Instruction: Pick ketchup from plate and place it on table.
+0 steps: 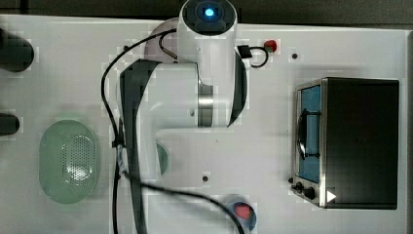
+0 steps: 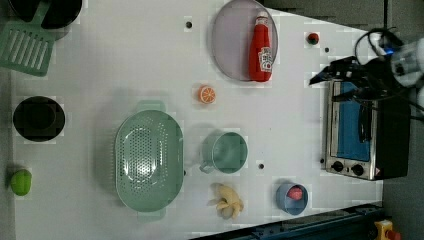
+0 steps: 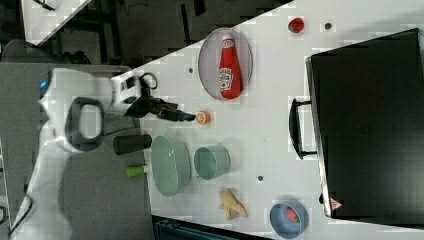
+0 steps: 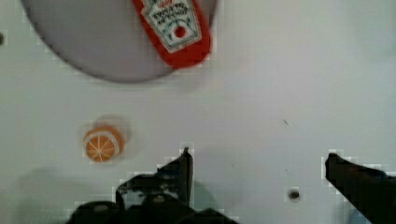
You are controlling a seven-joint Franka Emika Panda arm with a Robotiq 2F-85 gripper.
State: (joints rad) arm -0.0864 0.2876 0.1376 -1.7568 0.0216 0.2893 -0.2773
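nothing is done yet: your gripper (image 4: 259, 161) hangs spread wide and empty above the table (image 4: 289, 84), short of the ketchup (image 4: 175, 28), which lies flat on the plate (image 4: 93, 42), so approach, grasp, lift and placing all remain.

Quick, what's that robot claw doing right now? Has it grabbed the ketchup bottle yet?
Gripper: open and empty, above the bare table. The ketchup lies untouched on the plate.
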